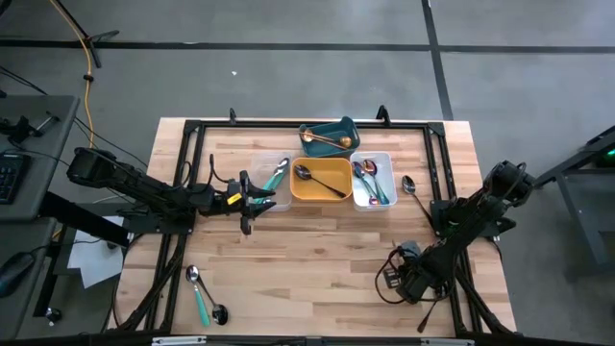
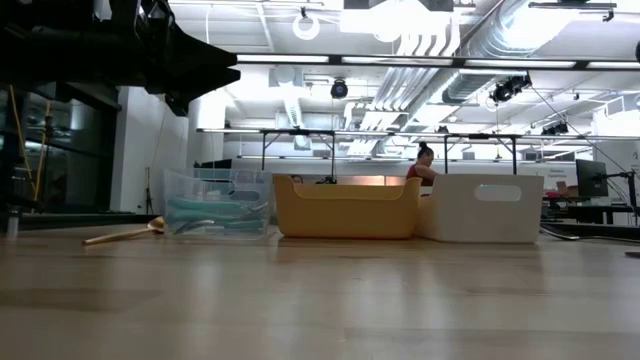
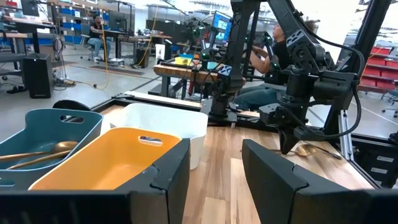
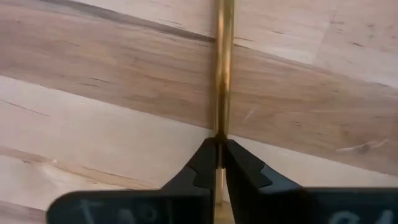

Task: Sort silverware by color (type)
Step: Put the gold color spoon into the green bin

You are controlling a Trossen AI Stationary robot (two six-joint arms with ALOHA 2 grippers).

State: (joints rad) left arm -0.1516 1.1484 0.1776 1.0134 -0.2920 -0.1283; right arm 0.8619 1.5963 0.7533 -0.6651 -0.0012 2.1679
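High view, left to right: a teal-handled spoon lies on the wooden table near its front left edge, with a second small spoon just beside it. The left gripper hovers at the clear tray, which contains teal-handled utensils. Left wrist view shows its fingers spread apart, with nothing between them.

The teal tray holds gold spoons. The yellow tray holds a dark spoon. The white tray holds iridescent and teal-handled pieces. One spoon lies on the table just right of the white tray.

The right gripper is low over the table near the right edge. Right wrist view shows its fingers pressed together on the slim handle of a gold utensil. Whether the utensil touches the table cannot be determined from this angle; it appears just above or on the surface.
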